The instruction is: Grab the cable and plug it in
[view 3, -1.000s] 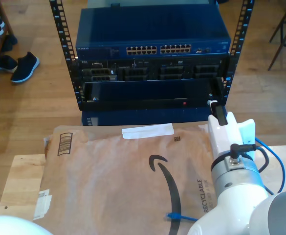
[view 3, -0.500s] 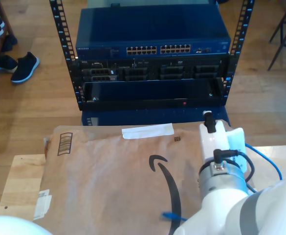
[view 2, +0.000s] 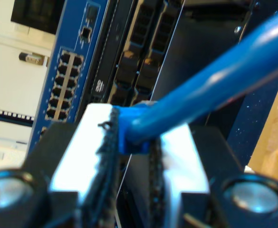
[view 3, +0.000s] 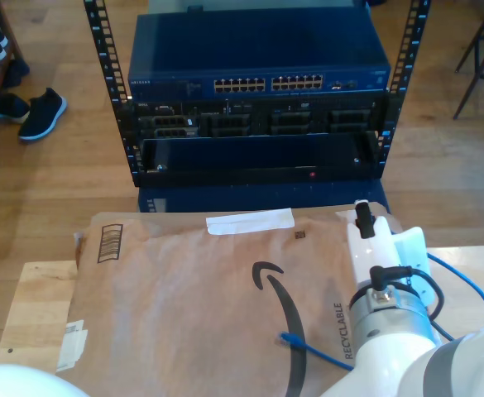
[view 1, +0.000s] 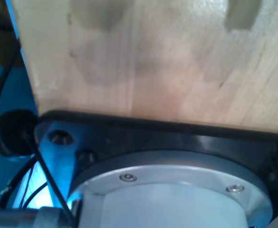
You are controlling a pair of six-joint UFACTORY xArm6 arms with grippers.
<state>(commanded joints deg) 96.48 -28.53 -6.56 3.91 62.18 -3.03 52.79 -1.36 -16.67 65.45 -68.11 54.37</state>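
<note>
Between the black-padded jaws of my second gripper [view 2: 129, 142] sits the cable [view 2: 210, 83], a smooth, round, bright blue cord clamped at its booted plug end, the cord rising away from the pads at a slant. Beyond it, in the second wrist view, stands the dark blue network switch [view 2: 70, 80] with its grid of small square ports, and beside that the black, ribbed faces of the rack gear.

From the exterior view, the white, rounded arm comes up from the lower right, its metal collar ringed in brushed silver. The thin blue cable [view 3: 465, 285] loops out past the arm toward the exterior view's right, and its other end, with a small blue plug [view 3: 288, 337], lies loose on the crinkled brown paper mailer [view 3: 184, 306] that covers the pale wooden table [view 3: 26, 306]. A white strip of tape lies near the mailer's far edge. Behind the table the switch [view 3: 258, 70] sits in a black perforated rack on a wooden floor.

My first gripper's jaws I cannot tell about; its wrist view shows pale wood grain, a black flange and a silvery round plate with screws.
</note>
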